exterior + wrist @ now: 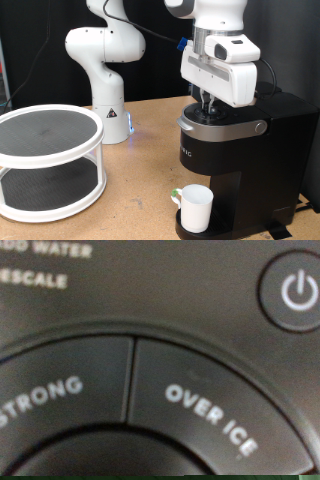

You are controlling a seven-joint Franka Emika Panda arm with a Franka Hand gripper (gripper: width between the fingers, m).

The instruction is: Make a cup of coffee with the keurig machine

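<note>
The black keurig machine (245, 150) stands at the exterior view's right, its grey lid handle closed. The white cup (196, 207) sits on its round drip tray under the spout. My gripper (207, 103) hangs straight down onto the machine's top, its fingertips right at the button panel. The wrist view is filled by that panel (150, 370) at very close range: the "STRONG" button (45, 400), the "OVER ICE" button (210, 415) and the power button (297, 290). No fingers show in the wrist view.
A white two-tier round rack (48, 160) stands at the exterior view's left. My own white robot arm's base (105, 90) stands behind it on the wooden table (140, 210).
</note>
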